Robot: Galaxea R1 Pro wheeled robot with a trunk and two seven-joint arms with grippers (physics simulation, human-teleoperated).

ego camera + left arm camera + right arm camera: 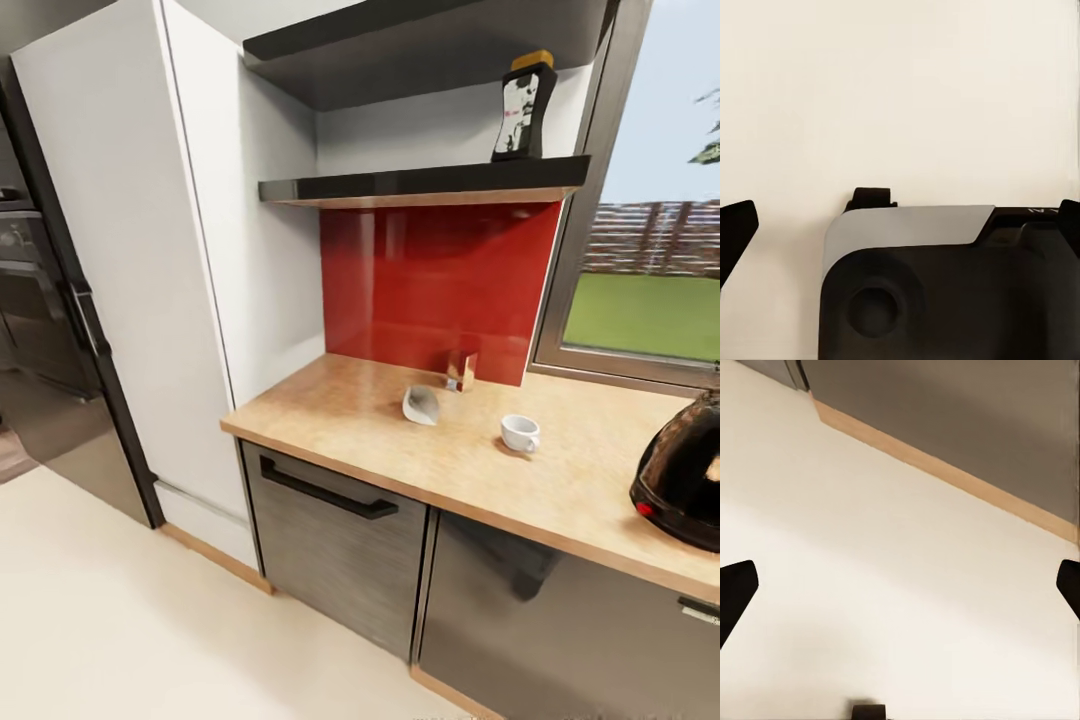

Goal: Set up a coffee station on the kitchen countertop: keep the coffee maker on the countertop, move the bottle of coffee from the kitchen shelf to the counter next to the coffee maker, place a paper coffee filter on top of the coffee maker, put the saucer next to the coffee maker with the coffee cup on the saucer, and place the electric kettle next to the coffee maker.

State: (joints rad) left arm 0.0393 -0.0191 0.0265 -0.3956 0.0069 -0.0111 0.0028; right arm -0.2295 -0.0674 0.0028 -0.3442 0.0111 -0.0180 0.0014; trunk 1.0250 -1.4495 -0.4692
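1. No legible text, brand, number or sign appears anywhere in the kitchen scene.
2. The bottle of coffee (523,108), on the shelf (430,184) above the table (590,480), carries a black-and-white label whose print is too blurred to read.
3. In the left wrist view, faint pale marks sit on the robot's dark body (945,292) at its edge; no letters can be made out.
4. The electric kettle (682,472), on the table below and to the right of the shelf, shows a red spot, not a marking.

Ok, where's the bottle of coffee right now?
In the head view the bottle of coffee stands upright on the lower black shelf, at its right end beside the window frame, above the red backsplash.
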